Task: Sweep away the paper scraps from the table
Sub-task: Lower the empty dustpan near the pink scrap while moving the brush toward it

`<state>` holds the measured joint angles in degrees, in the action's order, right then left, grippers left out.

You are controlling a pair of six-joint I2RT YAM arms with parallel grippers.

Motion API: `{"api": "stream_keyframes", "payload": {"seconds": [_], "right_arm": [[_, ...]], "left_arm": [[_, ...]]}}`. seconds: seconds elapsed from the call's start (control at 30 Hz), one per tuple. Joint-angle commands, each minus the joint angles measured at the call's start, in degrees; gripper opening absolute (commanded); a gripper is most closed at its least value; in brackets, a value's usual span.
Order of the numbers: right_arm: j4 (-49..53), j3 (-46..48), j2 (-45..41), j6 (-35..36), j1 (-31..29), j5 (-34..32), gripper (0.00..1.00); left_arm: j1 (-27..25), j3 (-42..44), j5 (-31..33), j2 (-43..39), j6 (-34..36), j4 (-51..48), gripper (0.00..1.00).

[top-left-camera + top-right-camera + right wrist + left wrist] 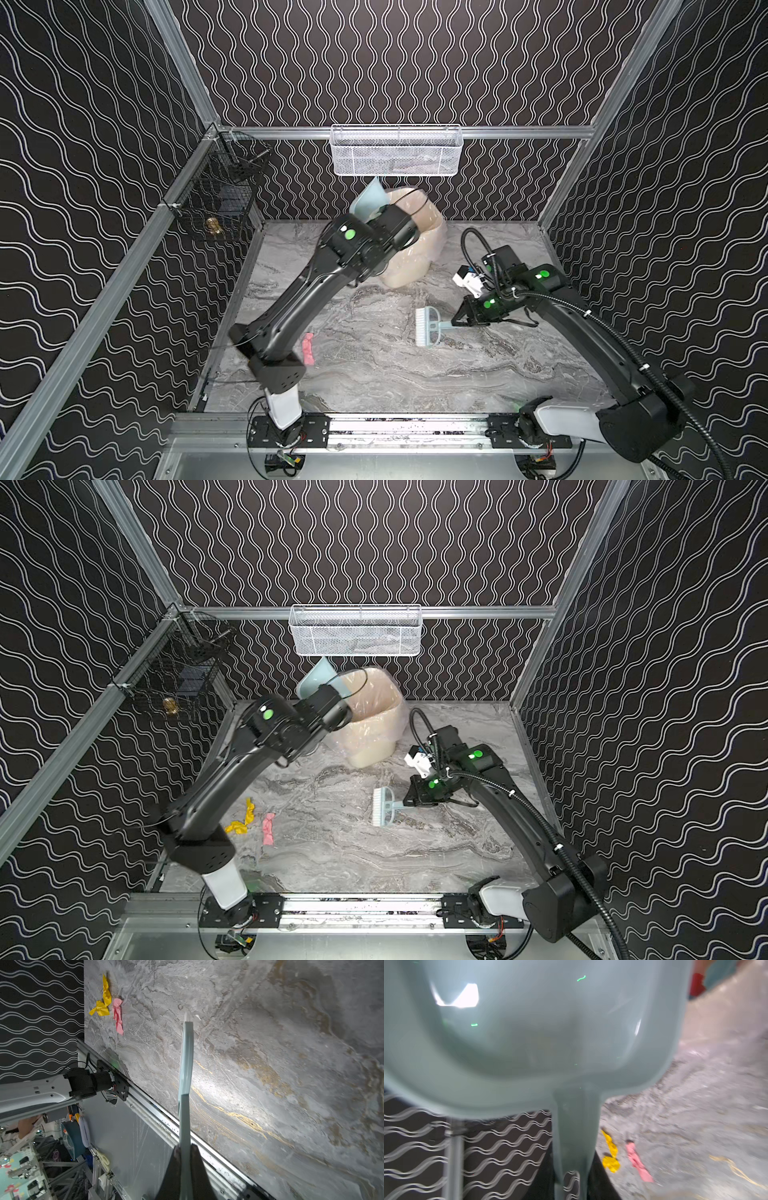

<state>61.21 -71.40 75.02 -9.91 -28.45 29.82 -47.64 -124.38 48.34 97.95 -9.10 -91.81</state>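
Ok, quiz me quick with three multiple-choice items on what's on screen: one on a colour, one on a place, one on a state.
1. The paper scraps lying on the table by the left arm are:
A. yellow and pink
B. green and black
C. all white

2. The dustpan is:
A. flat on the table
B. held up in the air beside the bin
C. lying on the scraps

3. The right claw is:
A. shut on the brush handle
B. wide open
C. shut on the dustpan

Answers:
1 A: only yellow and pink paper shows there in a top view.
2 B: it stands tilted, well above the table, at the bin's rim.
3 A: the right wrist view shows both fingers pressed against the handle.
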Motion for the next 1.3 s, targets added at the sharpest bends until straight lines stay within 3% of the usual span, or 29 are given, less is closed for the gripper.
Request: {"api": "stream_keyframes", "payload": {"seconds": [0.0, 0.27, 0.77, 0.93, 1.27], "right_arm": [[-9.3, 1.6, 0.6, -3.7, -3.6, 2.6, 0.00], [-27.3, 6.7, 3.7, -11.0, -13.6, 4.8, 0.00], [-59.6, 2.2, 24.8, -24.8, -28.4, 4.6, 0.00], [-65.0, -2.6, 32.7, -28.6, -29.9, 5.0, 0.00], [-61.5, -10.9, 44.8, -32.1, -30.3, 3.5, 0.00]], "left_arm": [[-0.1, 8.9, -11.2, -6.7, -10.9, 1.3, 0.00], [0.1, 25.9, -21.5, -23.9, -21.1, 3.0, 0.00], [1.3, 42.5, -29.7, -40.0, -28.9, 3.2, 0.00], [1.4, 46.0, -30.9, -43.4, -31.0, 4.5, 0.00], [1.5, 49.0, -32.0, -45.8, -32.4, 5.3, 0.00]]}}
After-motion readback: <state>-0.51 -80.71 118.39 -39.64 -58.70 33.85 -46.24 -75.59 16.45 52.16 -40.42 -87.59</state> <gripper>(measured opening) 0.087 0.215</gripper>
